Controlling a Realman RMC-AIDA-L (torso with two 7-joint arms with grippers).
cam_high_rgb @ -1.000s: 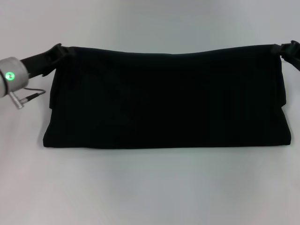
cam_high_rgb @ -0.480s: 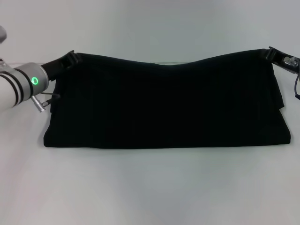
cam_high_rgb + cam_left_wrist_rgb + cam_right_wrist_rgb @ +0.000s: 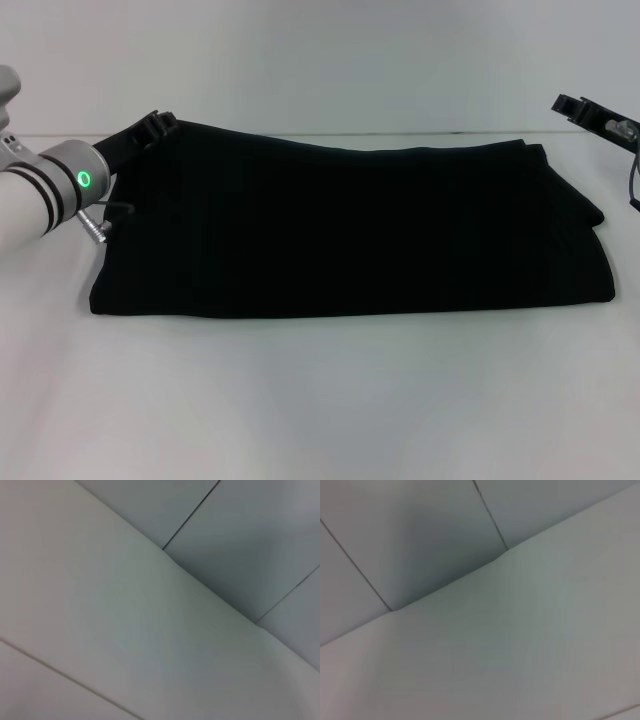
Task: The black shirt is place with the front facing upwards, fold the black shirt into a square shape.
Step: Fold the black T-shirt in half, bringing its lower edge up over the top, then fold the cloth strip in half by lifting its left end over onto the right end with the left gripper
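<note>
One black shirt (image 3: 350, 235) lies on the bench (image 3: 320, 400), folded into a single wide band that runs left to right across the middle of the head view. It is soft, matte cloth, plain black on every face that shows; no lettering or label is visible. The near edge is a straight, rounded fold; the far edge slopes gently, higher at the left corner and sagging toward the right. At the right end the layers do not line up, and one small flap of cloth sticks out past the rest.

Two hands are in view. The left hand (image 3: 155, 124) is at the far left corner of the shirt, its dark fingertips right at the raised cloth edge; whether it pinches the cloth or how far it is open, I cannot tell. Behind it comes the silver, ringed arm with one green light and a short metal plug. The right hand (image 3: 575, 104) hangs above the bench beyond the far right corner, apart from the shirt, holding nothing; its opening cannot be made out.

The bench is one smooth, pale, matte surface. Both wrist views show only pale flat panels with thin dark seams
</note>
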